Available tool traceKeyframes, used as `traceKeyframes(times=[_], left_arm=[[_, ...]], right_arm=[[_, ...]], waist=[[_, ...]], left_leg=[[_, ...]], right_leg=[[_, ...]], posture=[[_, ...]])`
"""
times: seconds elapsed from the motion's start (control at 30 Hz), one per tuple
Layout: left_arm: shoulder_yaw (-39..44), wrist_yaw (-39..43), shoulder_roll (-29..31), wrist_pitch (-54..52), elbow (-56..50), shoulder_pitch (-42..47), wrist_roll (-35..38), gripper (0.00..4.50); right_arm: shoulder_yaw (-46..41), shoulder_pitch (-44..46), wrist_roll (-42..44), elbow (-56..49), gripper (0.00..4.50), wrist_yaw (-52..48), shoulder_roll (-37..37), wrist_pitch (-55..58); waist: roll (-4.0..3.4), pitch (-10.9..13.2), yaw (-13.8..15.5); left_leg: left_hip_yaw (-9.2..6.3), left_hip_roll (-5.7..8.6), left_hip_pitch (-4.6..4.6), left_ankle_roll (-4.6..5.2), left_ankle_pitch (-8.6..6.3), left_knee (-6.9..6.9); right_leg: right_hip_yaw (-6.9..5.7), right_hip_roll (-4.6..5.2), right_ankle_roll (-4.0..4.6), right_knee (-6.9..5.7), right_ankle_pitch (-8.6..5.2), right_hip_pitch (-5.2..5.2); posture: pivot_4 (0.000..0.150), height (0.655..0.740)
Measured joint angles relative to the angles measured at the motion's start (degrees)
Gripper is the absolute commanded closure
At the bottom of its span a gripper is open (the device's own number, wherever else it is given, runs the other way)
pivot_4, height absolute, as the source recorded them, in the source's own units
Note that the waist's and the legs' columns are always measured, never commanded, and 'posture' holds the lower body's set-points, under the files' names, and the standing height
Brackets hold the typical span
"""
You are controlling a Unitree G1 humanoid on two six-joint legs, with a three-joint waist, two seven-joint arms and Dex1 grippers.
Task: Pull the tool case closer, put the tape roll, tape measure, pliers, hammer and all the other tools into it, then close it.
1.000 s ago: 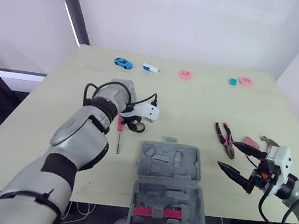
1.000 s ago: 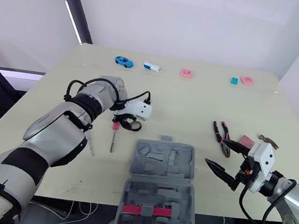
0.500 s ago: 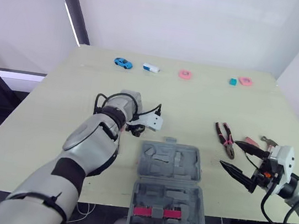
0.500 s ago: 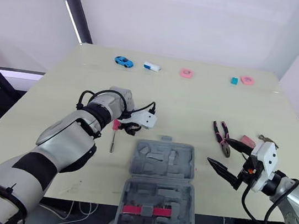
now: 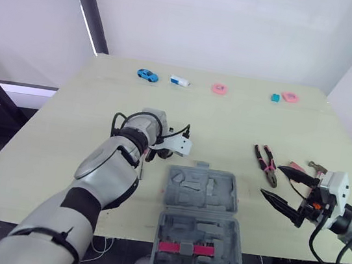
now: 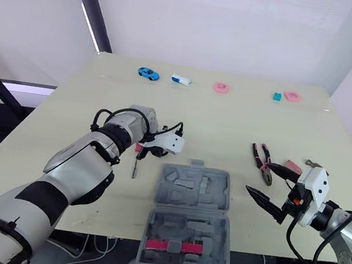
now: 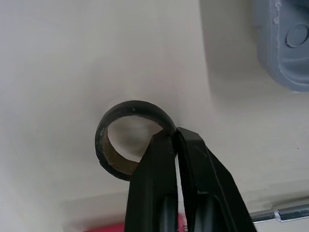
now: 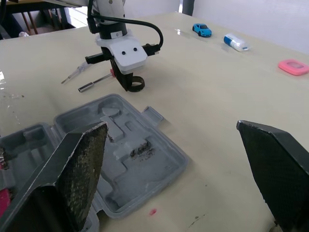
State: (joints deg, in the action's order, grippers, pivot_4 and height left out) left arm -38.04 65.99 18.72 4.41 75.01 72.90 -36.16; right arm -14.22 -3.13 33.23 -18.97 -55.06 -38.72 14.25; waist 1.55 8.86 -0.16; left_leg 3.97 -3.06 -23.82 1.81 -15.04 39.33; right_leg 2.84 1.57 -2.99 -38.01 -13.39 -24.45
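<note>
Change: over the last second the left hand (image 7: 175, 137) had swung in toward the open grey plastic tool case (image 5: 201, 195). It came down onto the black tape roll (image 7: 131, 105) by the red-handled screwdriver (image 6: 134, 167), just off the case's far left corner. The right hand (image 5: 271, 181) had hardly shifted.
Tool case: lay open at the near edge of the pale tabletop (image 5: 229, 123), both moulded halves facing up, with a red bar (image 5: 186, 248) lodged in the near half.
Right hand: hovered to the right of the case and apart from it, its two black fingers spread wide with nothing between them.
Left hand: its fingers (image 7: 157, 179) were pressed together on the rim of the tape roll, one inside the ring and one outside. Whether the roll rested on the tabletop or hung clear could not be told.
Screwdriver: lay just left of the case with its bare metal shaft pointing toward the near edge; the red handle sat beneath the left hand, close to the roll.
Pliers: the red-and-black-handled pliers (image 5: 265, 163) lay right of the case, just beyond the right hand, head toward the near edge.
Far edge: a small blue toy car (image 5: 146, 75), a white capsule-shaped piece (image 5: 180, 81), a pink ring (image 5: 219, 88), a teal block (image 5: 275, 97) and a pink pad (image 5: 290, 96) stood in a row, well apart from the tools.
</note>
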Motion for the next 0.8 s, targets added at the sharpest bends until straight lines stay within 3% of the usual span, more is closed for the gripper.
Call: traceKeyframes(times=[0.1,0.27,0.33,0.43,0.47,0.6,0.73,0.8], left_arm=[[1.0,1.3,2.1,1.0,-0.3,-0.2,0.5,4.43],[5.3,11.1,8.8,2.1,-7.3,-2.4,5.1,4.43],[8.9,19.4,12.8,-3.4,-21.7,-7.5,10.4,4.43],[9.7,22.1,15.2,-8.2,-31.1,-10.7,13.3,4.43],[9.8,23.3,19.1,-16.2,-45.8,-15.0,18.8,4.43],[9.8,23.6,21.2,-21.2,-55.5,-17.0,22.1,4.43],[8.1,23.8,24.4,-30.5,-74.3,-23.6,23.8,4.43],[7.3,23.8,24.4,-31.1,-75.1,-23.5,23.2,4.43]], right_arm=[[0.0,-0.1,0.0,0.0,0.0,-0.5,0.0,-0.2],[0.0,-1.6,0.0,-0.3,0.0,-1.6,-0.3,-0.7],[-0.1,-3.0,0.0,-1.1,0.0,-2.9,-0.9,-1.2],[-0.1,-3.4,0.0,-1.5,0.0,-3.4,-1.4,-1.3],[-0.4,-4.5,0.0,-2.7,0.0,-3.5,-1.9,-1.4],[-0.4,-5.0,-0.1,-3.6,0.0,-3.4,-2.1,-1.3],[-2.8,-9.8,-0.1,-8.0,0.0,-3.1,-3.4,-1.1],[-3.3,-10.5,-0.1,-8.5,0.0,-3.1,-3.7,-1.1]], waist=[[0.02,0.0,-0.4],[0.01,0.0,-0.5],[0.01,0.0,-0.3],[0.0,0.0,-0.4],[0.0,0.0,-0.4],[-0.02,0.0,-0.3],[-0.04,0.0,-0.1],[-0.04,0.0,0.1]], left_leg=[[-0.02,-0.01,-0.03,0.0,0.0,-0.02],[0.0,-0.03,-0.04,0.0,0.0,-0.06],[0.02,-0.05,-0.08,0.0,0.0,-0.06],[0.07,-0.06,-0.1,0.0,0.0,-0.03],[0.04,-0.07,-0.1,0.0,0.0,0.0],[0.03,-0.06,0.0,0.0,0.0,0.01],[0.02,-0.07,0.01,-0.01,0.0,0.04],[0.03,-0.06,0.01,-0.01,0.0,0.05]], right_leg=[[0.0,-0.02,0.0,0.02,0.0,-0.02],[0.01,-0.03,0.01,0.03,-0.01,-0.04],[-0.02,0.0,0.0,0.05,-0.02,-0.04],[0.03,0.03,-0.01,0.05,-0.01,-0.05],[0.0,0.04,-0.01,0.03,-0.01,-0.05],[-0.01,0.01,-0.01,-0.01,-0.01,0.0],[0.0,-0.01,0.0,-0.02,-0.02,0.03],[0.0,-0.02,-0.01,0.0,-0.02,0.03]], posture=[[0.15,0.74],[0.15,0.74],[0.15,0.74],[0.15,0.74],[0.15,0.74],[0.15,0.74],[0.15,0.74],[0.15,0.74]])
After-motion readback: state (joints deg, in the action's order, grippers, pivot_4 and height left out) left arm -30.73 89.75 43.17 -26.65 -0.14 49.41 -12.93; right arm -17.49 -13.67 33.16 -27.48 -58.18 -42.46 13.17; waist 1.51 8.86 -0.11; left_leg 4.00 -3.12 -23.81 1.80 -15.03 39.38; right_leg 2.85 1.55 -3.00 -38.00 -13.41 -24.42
